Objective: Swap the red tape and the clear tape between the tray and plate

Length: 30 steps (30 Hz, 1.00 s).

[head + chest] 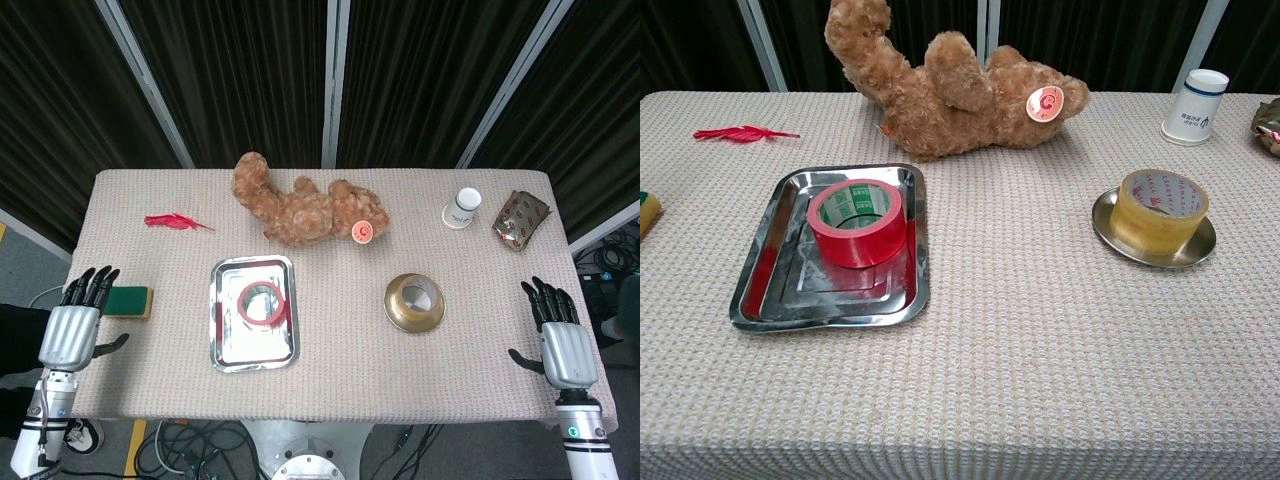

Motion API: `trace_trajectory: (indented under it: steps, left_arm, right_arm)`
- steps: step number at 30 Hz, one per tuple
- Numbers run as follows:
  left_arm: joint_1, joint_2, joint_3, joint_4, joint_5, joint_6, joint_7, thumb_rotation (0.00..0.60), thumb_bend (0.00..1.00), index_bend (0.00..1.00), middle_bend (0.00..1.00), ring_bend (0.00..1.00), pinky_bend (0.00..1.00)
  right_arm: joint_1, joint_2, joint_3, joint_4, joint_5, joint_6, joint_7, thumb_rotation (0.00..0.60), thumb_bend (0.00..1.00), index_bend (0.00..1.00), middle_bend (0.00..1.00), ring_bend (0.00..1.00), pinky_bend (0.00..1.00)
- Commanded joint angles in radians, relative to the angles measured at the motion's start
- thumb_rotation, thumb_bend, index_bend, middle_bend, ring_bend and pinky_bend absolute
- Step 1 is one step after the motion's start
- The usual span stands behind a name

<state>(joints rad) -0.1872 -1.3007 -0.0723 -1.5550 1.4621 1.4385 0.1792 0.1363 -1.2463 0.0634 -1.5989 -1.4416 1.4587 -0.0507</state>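
Green sponge (646, 212) cut off, wrapper (1270, 128) cropped

Both arms come up from the near edge in the head view, one at each side, well apart. The left hand (72, 330) lies palm down, fingers stretched forward and slightly spread, thumb out to the inner side, holding nothing. The right hand (562, 340) mirrors it: flat, fingers apart and pointing ahead, thumb angled inward, holding nothing. The chest view shows neither hand.
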Motion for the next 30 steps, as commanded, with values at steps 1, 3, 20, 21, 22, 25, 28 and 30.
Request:
trace_trajectory:
  steps: [1, 3, 20, 21, 22, 25, 28, 30]
  left_arm:
    - [0.0, 0.0, 0.002, -0.002, -0.003, -0.003, 0.0, 0.6, 0.1, 0.05, 0.05, 0.0, 0.13]
    - [0.001, -0.001, 0.002, -0.003, -0.004, -0.003, 0.002, 0.6, 0.1, 0.05, 0.05, 0.0, 0.13]
    - [-0.005, -0.005, 0.003, 0.001, -0.012, -0.02, -0.005, 0.6, 0.1, 0.05, 0.05, 0.0, 0.13]
    - [-0.006, -0.005, 0.003, 0.002, -0.012, -0.021, -0.006, 0.6, 0.1, 0.05, 0.05, 0.0, 0.13]
    - [-0.007, -0.006, 0.004, 0.004, -0.011, -0.023, -0.007, 0.6, 0.1, 0.05, 0.05, 0.0, 0.13]
    - [-0.007, -0.007, 0.011, 0.007, -0.01, -0.031, -0.011, 0.6, 0.1, 0.05, 0.05, 0.0, 0.13]
    - [-0.006, -0.007, 0.015, 0.01, -0.01, -0.034, -0.016, 0.6, 0.1, 0.05, 0.05, 0.0, 0.13]
    - [-0.005, -0.005, 0.015, 0.011, -0.01, -0.034, -0.019, 0.6, 0.1, 0.05, 0.05, 0.0, 0.13]
  right_arm:
    - [0.001, 0.002, -0.003, -0.001, 0.004, -0.013, -0.005, 0.6, 0.0, 0.0, 0.0, 0.0, 0.0]
    - [0.005, 0.007, -0.003, -0.005, 0.009, -0.029, -0.004, 0.6, 0.0, 0.0, 0.0, 0.0, 0.0]
    - [0.233, -0.002, 0.097, -0.073, 0.233, -0.383, -0.21, 0.6, 0.0, 0.0, 0.0, 0.0, 0.0]
    - [0.248, -0.008, 0.102, -0.072, 0.247, -0.401, -0.223, 0.6, 0.0, 0.0, 0.0, 0.0, 0.0]
    - [0.267, -0.019, 0.108, -0.067, 0.264, -0.422, -0.239, 0.6, 0.0, 0.0, 0.0, 0.0, 0.0]
    - [0.311, -0.05, 0.119, -0.051, 0.302, -0.463, -0.268, 0.6, 0.0, 0.0, 0.0, 0.0, 0.0]
    - [0.351, -0.083, 0.131, -0.026, 0.324, -0.491, -0.285, 0.6, 0.0, 0.0, 0.0, 0.0, 0.0]
    - [0.373, -0.097, 0.133, -0.015, 0.336, -0.51, -0.297, 0.6, 0.0, 0.0, 0.01, 0.0, 0.0]
